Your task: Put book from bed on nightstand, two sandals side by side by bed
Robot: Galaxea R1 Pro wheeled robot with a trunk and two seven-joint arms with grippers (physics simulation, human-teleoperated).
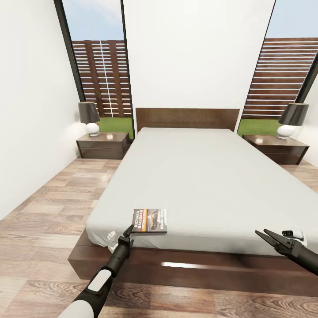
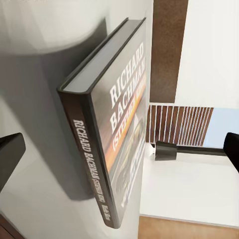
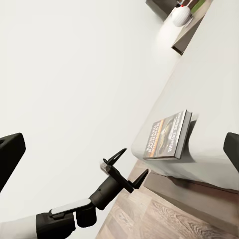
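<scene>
Up close, book [image 2: 117, 144] spine lettering legible.

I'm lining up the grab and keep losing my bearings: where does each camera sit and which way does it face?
Head view: high at the bed's foot, looking down toward the headboard; both arms show, left tool at the book.
Left wrist view: close beside the book, facing its spine.
Right wrist view: off the bed's foot, looking across at the left tool.
All three share the book.
</scene>
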